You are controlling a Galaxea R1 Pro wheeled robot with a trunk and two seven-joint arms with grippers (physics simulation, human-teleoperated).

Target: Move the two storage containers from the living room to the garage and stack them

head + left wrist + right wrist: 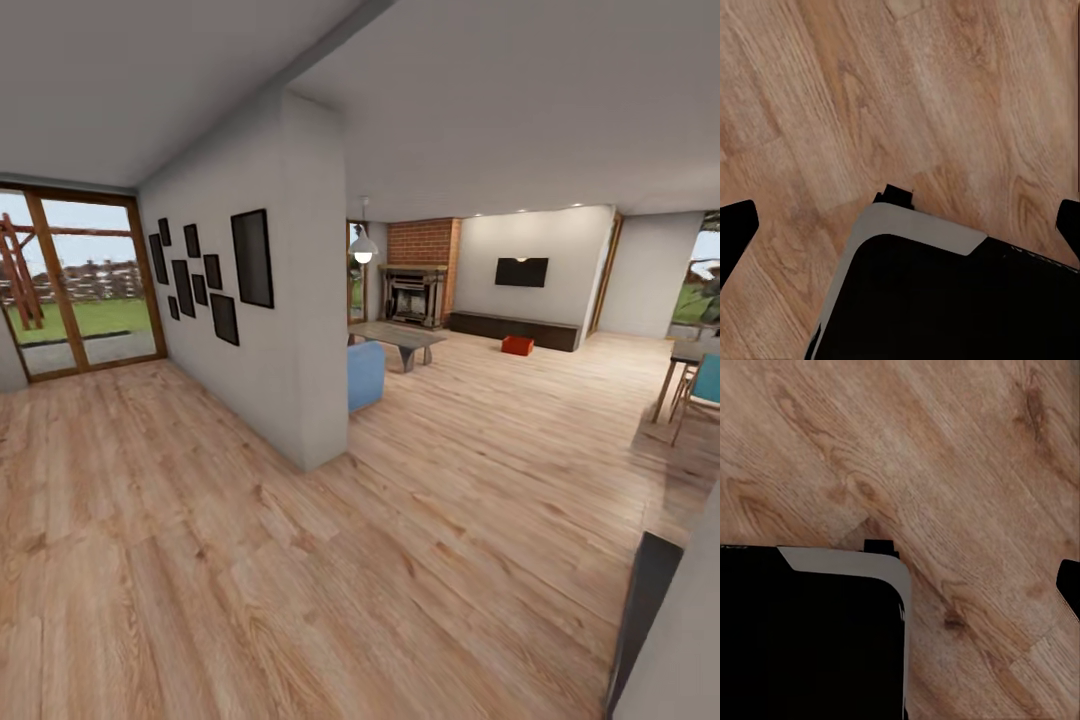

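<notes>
Far across the light wood floor (480,470) of the living room, one orange-red storage container (517,345) sits on the planks in front of the long low dark bench (512,329). The second container is out of view. In the left wrist view, my left gripper (900,232) hangs open over the planks, its black fingertips (736,229) wide apart at the picture's edges. Beneath it is my black, grey-edged base (945,300). The right wrist view shows my right gripper (900,585) open above the floor, one fingertip (1069,585) showing, with nothing held.
A white partition wall (290,330) with black picture frames juts out at centre left. Behind it stand a blue chair (365,375) and a low table (400,340). The brick fireplace (420,275) and TV (521,271) are at the back. A dining table with chairs (692,375) stands on the right.
</notes>
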